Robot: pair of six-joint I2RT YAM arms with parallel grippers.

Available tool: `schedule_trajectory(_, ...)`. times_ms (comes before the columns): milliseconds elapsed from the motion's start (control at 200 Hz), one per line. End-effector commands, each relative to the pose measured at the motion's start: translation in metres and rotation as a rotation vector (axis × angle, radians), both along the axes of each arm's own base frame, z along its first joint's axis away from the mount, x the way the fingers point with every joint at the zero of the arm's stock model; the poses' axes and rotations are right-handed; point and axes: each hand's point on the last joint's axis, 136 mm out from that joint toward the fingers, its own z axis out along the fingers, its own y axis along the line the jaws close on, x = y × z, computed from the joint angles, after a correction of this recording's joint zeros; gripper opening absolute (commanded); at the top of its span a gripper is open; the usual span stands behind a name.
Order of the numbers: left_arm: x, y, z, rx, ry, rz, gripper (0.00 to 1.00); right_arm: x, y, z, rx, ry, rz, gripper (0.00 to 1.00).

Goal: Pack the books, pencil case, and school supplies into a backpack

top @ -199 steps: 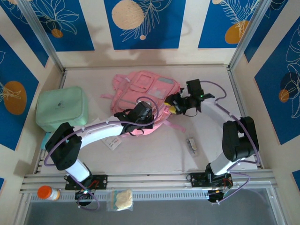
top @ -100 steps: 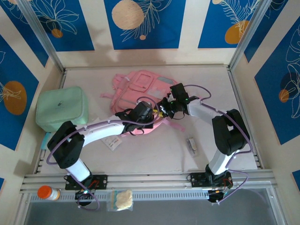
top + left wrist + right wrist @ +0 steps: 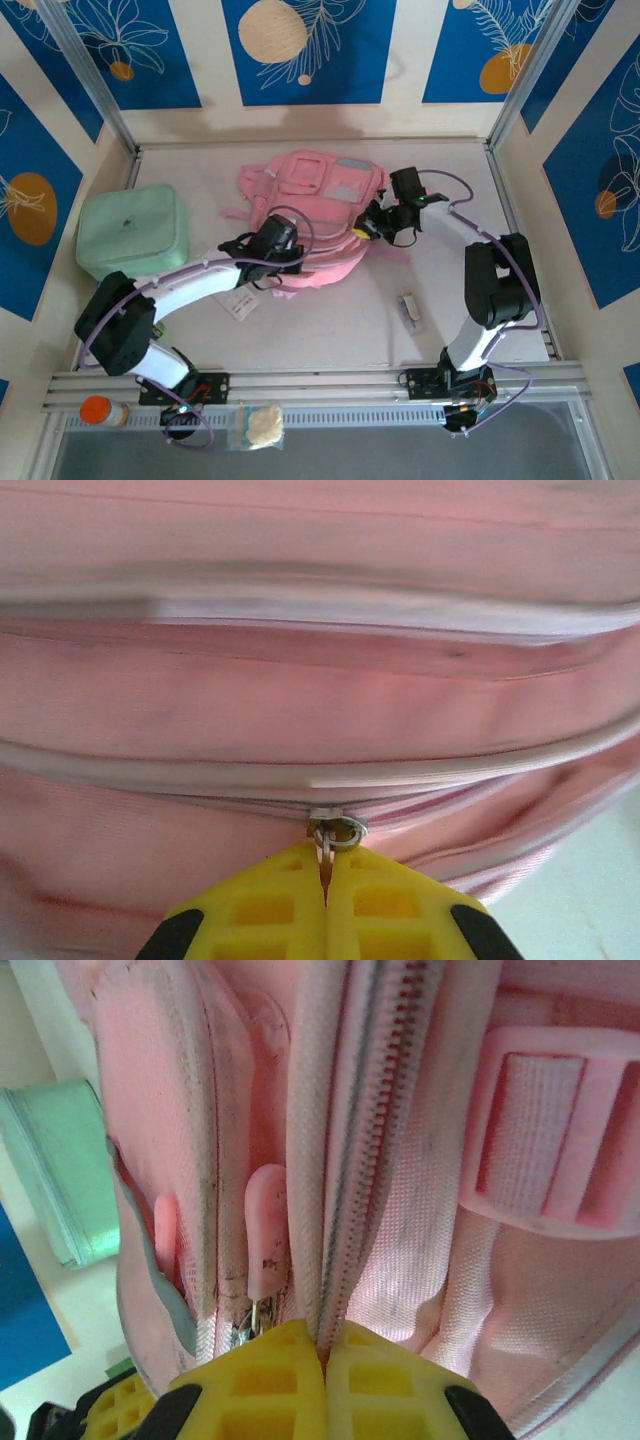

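Observation:
The pink backpack [image 3: 315,205] lies at the back middle of the table, its lower edge bunched up between my two grippers. My left gripper [image 3: 297,262] [image 3: 325,875] is shut on the metal zipper pull [image 3: 330,848], which hangs from the slider [image 3: 337,823] on the backpack's side [image 3: 320,700]. My right gripper [image 3: 366,230] [image 3: 323,1352] is shut on the backpack's zipper edge [image 3: 345,1160], beside a pink rubber pull tab [image 3: 267,1230]. The school supplies, a small pale oblong [image 3: 409,307], lie on the table at the right. Books are out of view.
The mint-green pencil case [image 3: 132,232] [image 3: 60,1170] sits at the left. A white printed card [image 3: 238,304] lies under my left arm. An orange-capped bottle [image 3: 100,411] and a small clear bag [image 3: 262,425] rest on the near rail.
My right gripper has shut on the backpack's zipper edge. My left gripper, still shut on the zipper pull, has moved left, and the backpack's lower edge has spread out.

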Motion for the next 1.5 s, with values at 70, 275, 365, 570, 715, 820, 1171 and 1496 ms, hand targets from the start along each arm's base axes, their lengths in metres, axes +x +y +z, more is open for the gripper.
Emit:
schedule_trajectory(70,-0.012,-0.003,0.004,-0.027,0.038,-0.057,0.0,0.03,-0.004,0.022,0.024,-0.082,0.016,0.0)
schedule_trajectory(275,-0.011,-0.022,0.014,-0.12,0.028,-0.039,0.0,0.002,-0.003,0.028,0.04,-0.049,-0.003,0.29)
schedule_trajectory(365,-0.009,-0.027,0.02,-0.143,0.013,-0.044,0.0,-0.021,-0.001,0.026,0.052,-0.014,-0.025,0.42)
schedule_trajectory(570,-0.009,-0.035,0.022,-0.14,0.003,-0.066,0.0,-0.065,0.037,0.022,0.124,0.049,-0.065,0.57)
schedule_trajectory(715,-0.011,-0.039,0.021,-0.15,0.014,-0.078,0.0,-0.068,0.062,0.016,0.151,0.07,-0.145,0.6)
schedule_trajectory(820,-0.012,-0.042,0.023,-0.158,0.01,-0.084,0.0,-0.06,0.077,0.013,0.121,0.063,-0.176,0.6)
schedule_trajectory(1171,-0.011,-0.038,0.016,-0.113,0.006,-0.066,0.0,-0.033,0.087,-0.004,0.0,-0.016,-0.176,0.12)
schedule_trajectory(1496,-0.023,0.017,0.002,0.075,-0.029,0.013,0.0,-0.036,0.026,0.014,0.01,-0.083,-0.032,0.0)
